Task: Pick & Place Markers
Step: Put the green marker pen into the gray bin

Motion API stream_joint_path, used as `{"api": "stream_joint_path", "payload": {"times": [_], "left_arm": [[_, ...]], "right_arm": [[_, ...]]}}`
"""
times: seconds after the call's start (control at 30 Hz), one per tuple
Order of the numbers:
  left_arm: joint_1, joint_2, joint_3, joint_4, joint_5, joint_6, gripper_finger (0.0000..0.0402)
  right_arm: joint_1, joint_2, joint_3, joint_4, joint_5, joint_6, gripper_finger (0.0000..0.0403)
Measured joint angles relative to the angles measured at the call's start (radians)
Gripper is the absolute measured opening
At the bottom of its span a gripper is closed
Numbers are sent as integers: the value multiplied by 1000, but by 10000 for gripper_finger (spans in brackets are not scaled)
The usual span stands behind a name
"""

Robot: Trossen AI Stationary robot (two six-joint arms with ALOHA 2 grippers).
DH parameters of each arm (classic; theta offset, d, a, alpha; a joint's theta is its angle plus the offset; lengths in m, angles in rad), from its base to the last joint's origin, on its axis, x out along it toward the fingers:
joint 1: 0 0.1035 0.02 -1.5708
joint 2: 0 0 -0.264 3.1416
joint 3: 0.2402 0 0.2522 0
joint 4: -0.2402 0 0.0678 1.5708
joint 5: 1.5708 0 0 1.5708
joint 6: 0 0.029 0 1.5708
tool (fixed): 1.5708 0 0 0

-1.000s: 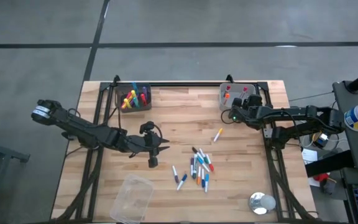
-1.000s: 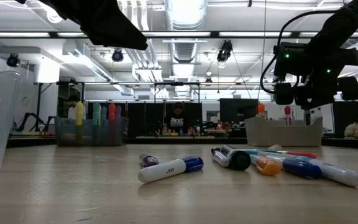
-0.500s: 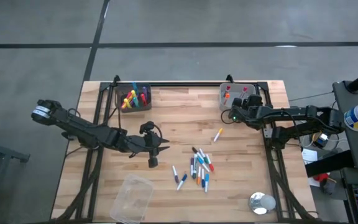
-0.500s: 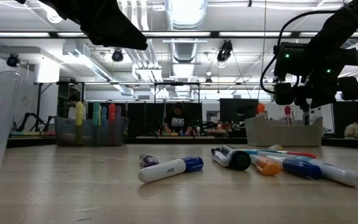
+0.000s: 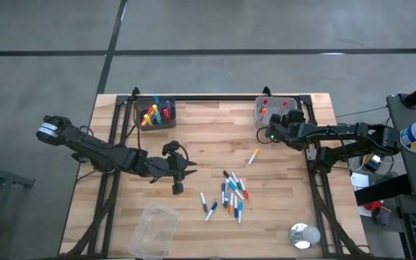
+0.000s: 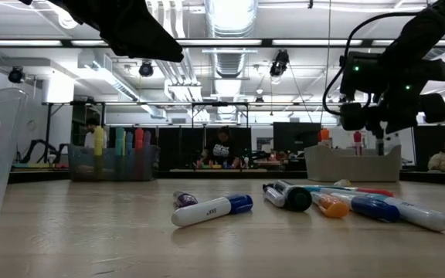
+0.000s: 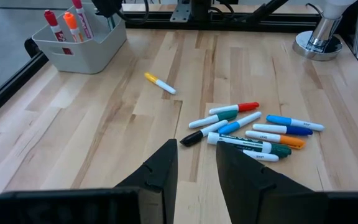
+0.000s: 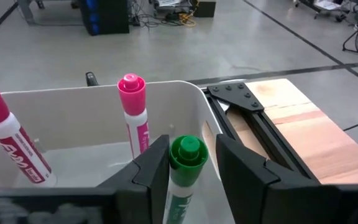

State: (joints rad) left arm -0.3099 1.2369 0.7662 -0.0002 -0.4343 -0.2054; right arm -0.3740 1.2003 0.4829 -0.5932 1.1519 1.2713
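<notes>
Right gripper jaws loosely flank a green marker over the white bin; left jaws gape empty.

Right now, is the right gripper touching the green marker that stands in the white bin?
Cannot tell. In the right wrist view the green marker stands between the right gripper's fingers in the white bin, but neither contact nor gap shows plainly.

Pale, smooth wood table; glossy plastic markers; matt white plastic bin.
</notes>
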Motion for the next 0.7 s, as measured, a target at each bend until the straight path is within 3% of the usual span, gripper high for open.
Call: {"api": "stream_joint_path", "payload": {"times": [0.7], "left_arm": [[0, 0, -2, -1, 0, 0, 106]], "right_arm": [[0, -1, 106, 0, 57, -137, 129]]}}
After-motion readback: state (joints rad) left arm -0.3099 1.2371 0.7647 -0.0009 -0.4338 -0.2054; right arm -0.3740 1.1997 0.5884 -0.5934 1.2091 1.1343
